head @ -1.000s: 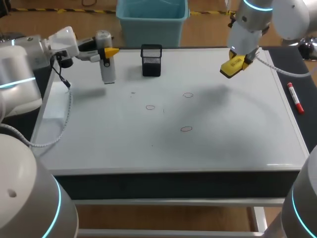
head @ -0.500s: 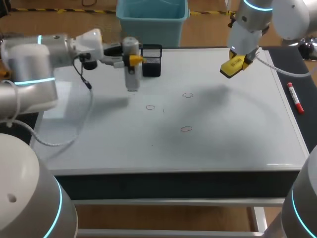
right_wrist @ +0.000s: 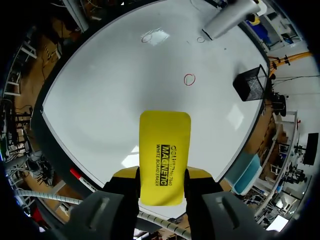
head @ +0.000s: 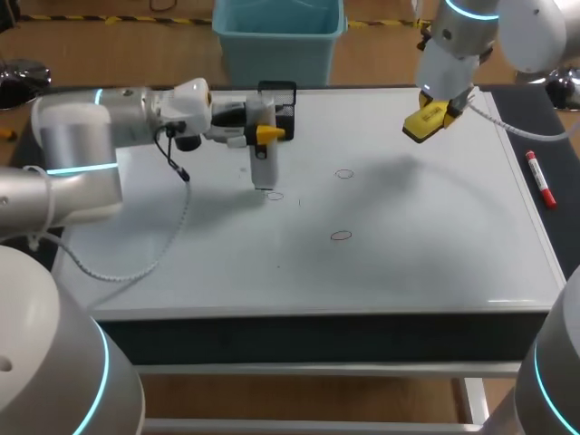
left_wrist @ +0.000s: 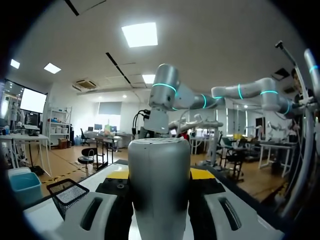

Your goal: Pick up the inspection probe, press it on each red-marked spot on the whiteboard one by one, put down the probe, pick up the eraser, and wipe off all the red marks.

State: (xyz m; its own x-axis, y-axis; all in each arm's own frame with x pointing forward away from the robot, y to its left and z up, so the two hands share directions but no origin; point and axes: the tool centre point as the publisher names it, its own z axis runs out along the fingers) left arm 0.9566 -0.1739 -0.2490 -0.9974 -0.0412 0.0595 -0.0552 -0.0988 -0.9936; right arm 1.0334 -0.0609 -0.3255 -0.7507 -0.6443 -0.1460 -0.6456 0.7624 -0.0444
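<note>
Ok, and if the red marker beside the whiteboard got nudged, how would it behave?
The marker looks slim and round, lying on its side, so it would probably roll. It seems small and stiff, so likely light. Its smooth barrel might slip between fingers.

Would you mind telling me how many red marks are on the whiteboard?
3 red marks: one at the probe tip, one to its right, one nearer the front edge; none seems hidden.
</note>
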